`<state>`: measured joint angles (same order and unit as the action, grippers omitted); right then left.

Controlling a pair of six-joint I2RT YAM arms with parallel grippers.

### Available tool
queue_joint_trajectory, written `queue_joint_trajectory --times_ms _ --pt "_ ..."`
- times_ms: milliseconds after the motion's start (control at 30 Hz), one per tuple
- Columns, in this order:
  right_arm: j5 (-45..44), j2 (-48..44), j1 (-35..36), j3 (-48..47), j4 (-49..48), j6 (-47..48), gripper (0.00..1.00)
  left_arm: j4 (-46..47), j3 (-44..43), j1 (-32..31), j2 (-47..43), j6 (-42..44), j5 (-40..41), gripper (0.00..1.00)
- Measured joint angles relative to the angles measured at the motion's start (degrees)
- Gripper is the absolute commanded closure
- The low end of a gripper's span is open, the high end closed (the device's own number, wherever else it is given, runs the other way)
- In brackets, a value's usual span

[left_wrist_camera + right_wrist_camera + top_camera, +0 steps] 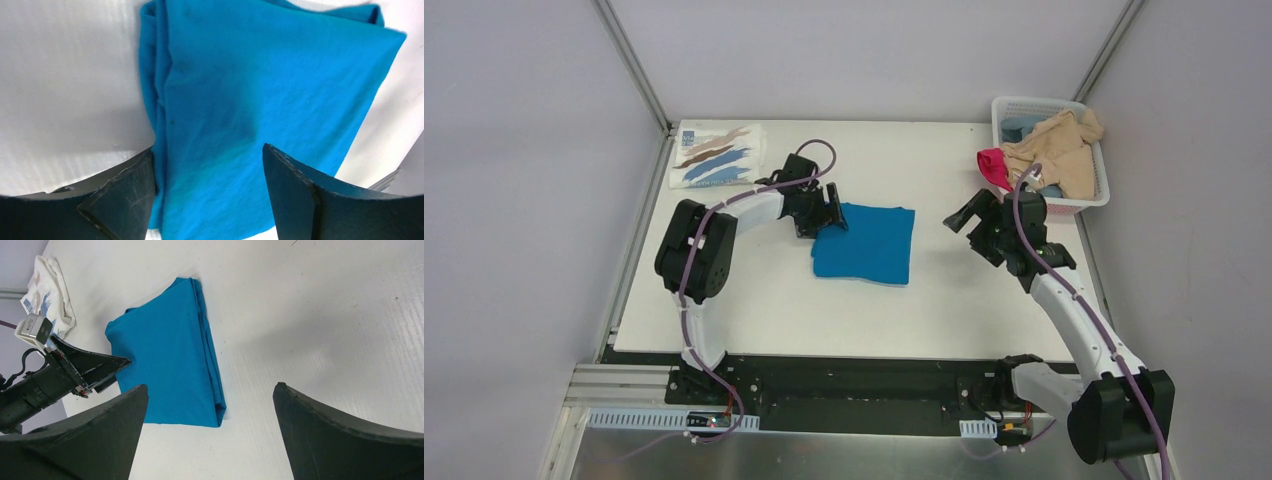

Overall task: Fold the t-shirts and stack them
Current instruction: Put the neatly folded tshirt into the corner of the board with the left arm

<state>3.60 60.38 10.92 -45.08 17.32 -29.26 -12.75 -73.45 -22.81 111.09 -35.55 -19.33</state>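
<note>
The bright blue t-shirt (866, 243) lies folded into a flat rectangle mid-table; it also shows in the left wrist view (260, 100) and the right wrist view (167, 370). My left gripper (829, 215) is open, low over the shirt's left edge, its fingers (125, 195) apart with blue cloth between them. My right gripper (964, 217) is open and empty above bare table right of the shirt. The white brushstroke-printed t-shirt (716, 153) lies folded at the far left corner. A beige shirt (1056, 150), a pink one (994, 167) and a pale-blue one (1021, 127) sit in the basket.
The white mesh basket (1100, 196) stands at the far right corner of the table. Grey enclosure walls with metal frame posts (634, 65) surround the white table (754, 300). Both arm bases sit on the black rail at the near edge.
</note>
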Motion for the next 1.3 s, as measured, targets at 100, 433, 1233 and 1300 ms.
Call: queue_joint_trajectory --times_ms 100,433,1233,1300 --pt "-0.3 -0.2 0.0 0.0 0.1 0.2 0.01 -0.1 -0.1 -1.7 0.3 -0.2 1.2 0.43" --pt "-2.9 -1.5 0.0 1.1 0.5 1.0 0.0 -7.5 -8.4 -9.2 5.4 -0.8 15.5 0.85" --pt "-9.6 -6.7 0.0 4.3 0.0 5.7 0.0 -16.9 -32.5 -3.7 15.5 28.5 51.4 1.0" --pt "-10.2 -6.7 0.0 4.4 -0.3 6.0 0.0 -15.8 -34.7 -1.4 16.7 31.5 51.4 1.0"
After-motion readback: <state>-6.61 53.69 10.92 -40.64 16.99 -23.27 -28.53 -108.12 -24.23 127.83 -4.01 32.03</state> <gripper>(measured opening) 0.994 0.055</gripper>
